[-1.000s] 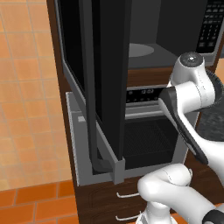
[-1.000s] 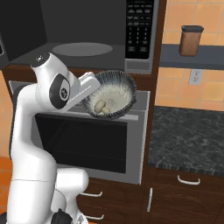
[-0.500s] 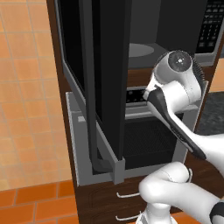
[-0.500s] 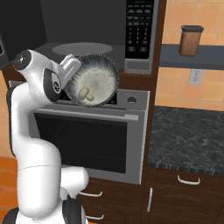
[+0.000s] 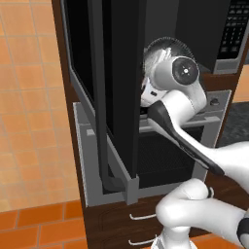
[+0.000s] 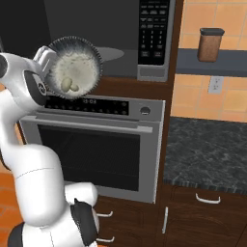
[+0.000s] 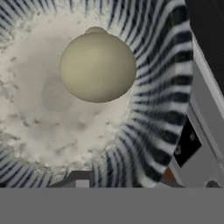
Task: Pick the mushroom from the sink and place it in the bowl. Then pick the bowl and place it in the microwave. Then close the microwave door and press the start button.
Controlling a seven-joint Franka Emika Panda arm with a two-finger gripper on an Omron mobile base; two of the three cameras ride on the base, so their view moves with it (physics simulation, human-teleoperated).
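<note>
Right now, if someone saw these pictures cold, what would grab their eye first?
The bowl, tipped steeply on its side with its opening facing the right base camera, held up in front of the open microwave above the oven. The mushroom sits inside it, large in the hand view. On the left, the microwave door stands swung wide open.

No lettering on the microwave [image 6: 96,34] keypad is legible.

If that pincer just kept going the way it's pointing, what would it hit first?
Most likely the bowl it grips: the hand view looks straight into it, with the mushroom lying inside. Beyond the bowl, depth is unclear; the oven front may be next.
</note>
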